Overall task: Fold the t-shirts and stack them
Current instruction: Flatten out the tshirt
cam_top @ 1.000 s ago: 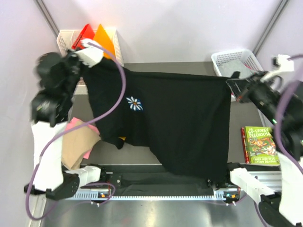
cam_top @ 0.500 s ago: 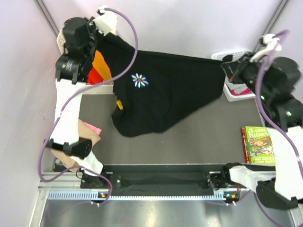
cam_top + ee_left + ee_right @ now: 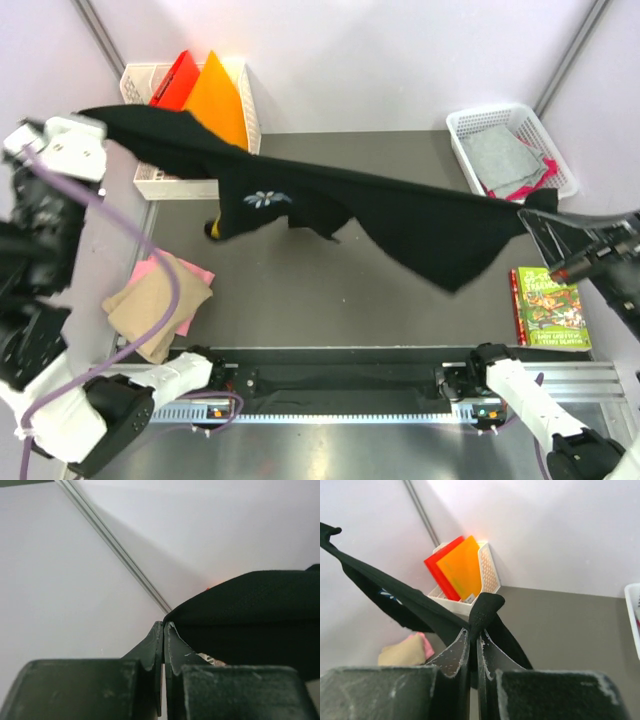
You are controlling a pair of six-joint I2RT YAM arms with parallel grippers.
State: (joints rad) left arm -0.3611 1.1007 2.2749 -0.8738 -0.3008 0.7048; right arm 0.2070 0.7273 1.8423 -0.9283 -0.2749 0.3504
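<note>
Top external view has the black t-shirt up in the air, pulled out into a long band between the two arms. It runs from high on the left, over the corner of the white basket, down to the right edge of the bench. Loose flaps sag from the middle, and the white daisy shows on the left half, squashed by the angle. You can't really make out the grip at either end from up there.

The wrist cams sort that out. Left wrist shows the left fingers pressed together with a black hem pinched at the tips. The cloth heads off to the right, with just wall and a metal strut behind it. Right wrist shows the right fingers closed on a bunched corner of the same shirt, and the rest stretches away toward the upper left.

Under the shirt on the left, a tan shirt lies crumpled on a pink one. The red folder and orange folder stand in that white basket. The overhead best shows the far right: a second basket holding grey cloth, and a picture book flat on the bench near the right arm.
</note>
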